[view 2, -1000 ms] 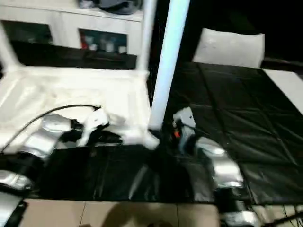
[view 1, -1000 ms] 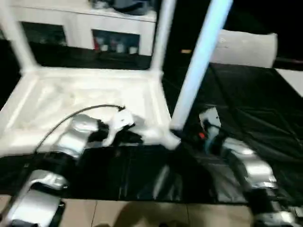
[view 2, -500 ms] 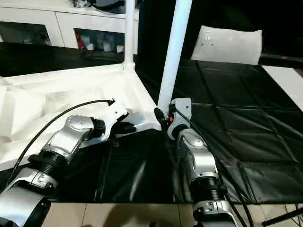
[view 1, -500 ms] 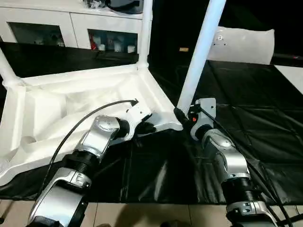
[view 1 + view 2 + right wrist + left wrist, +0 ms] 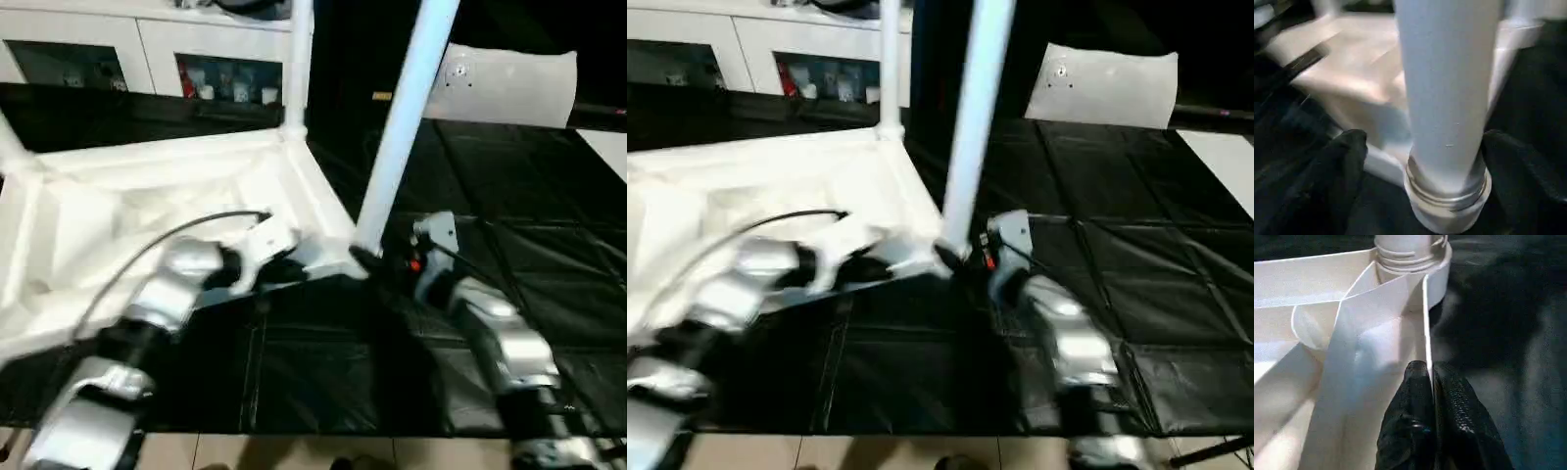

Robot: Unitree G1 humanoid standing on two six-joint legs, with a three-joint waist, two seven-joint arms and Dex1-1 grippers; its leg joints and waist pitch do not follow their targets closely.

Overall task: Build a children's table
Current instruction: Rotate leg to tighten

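Left gripper (image 5: 1429,382) pinched white plastic tabletop (image 5: 147,206) rim; right gripper (image 5: 1420,147) spread around white tapered leg (image 5: 397,127), apparently seated; next, close right gripper on leg again

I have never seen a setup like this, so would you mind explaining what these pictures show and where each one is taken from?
This is a humanoid robot assembling a children's table. Two pictures come from cameras in its head, looking down over its silver arms; two come from cameras on its wrists. The white tabletop lies upside down on a black sheet, with legs standing in its corner sockets. The left hand is pinched shut on the tabletop's thin edge. The right hand stands open, its fingers either side of the nearest leg, not gripping it.
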